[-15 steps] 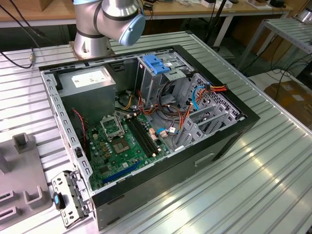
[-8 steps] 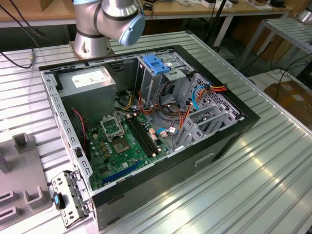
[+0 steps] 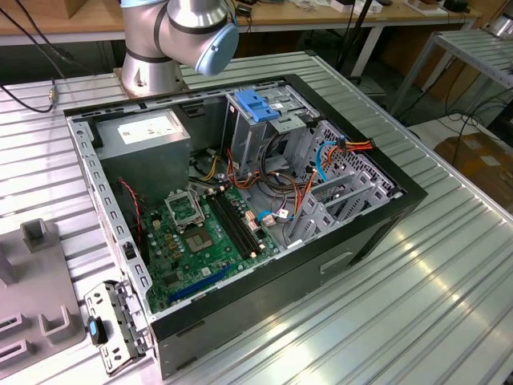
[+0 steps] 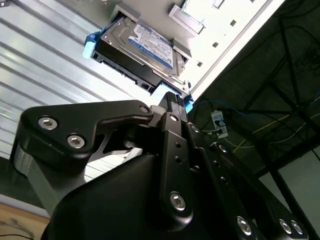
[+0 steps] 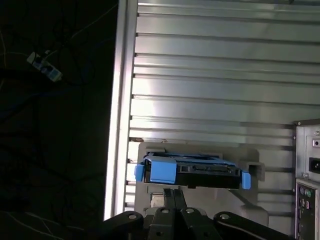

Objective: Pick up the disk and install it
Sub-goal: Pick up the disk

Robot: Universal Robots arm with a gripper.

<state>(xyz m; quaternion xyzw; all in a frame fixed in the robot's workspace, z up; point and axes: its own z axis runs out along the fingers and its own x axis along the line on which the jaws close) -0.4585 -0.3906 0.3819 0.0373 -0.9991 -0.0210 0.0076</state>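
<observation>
The disk [image 5: 200,172] is a flat grey drive with blue side rails. It lies on a pale grey holder [image 5: 200,150] close to the ribbed table's edge. Its white, blue-edged label [image 4: 150,42] faces the camera in the second wrist view. My gripper [image 5: 175,196] is close to the disk's near edge, by a blue rail end. Its two black fingers lie side by side with no gap and nothing between them. I cannot tell whether the fingertip [image 4: 172,100] touches the disk. The open computer case [image 3: 385,216] lies on the table in the exterior view, with a blue-capped metal cage [image 3: 256,108] inside.
The arm's base [image 3: 176,32] stands behind the case. A grey power-supply box [image 3: 148,132], a green board [image 3: 192,241] and loose cables fill the case. Grey fixtures [image 3: 40,305] sit at the exterior view's left. The table edge [image 5: 120,100] drops to a dark floor beside the holder.
</observation>
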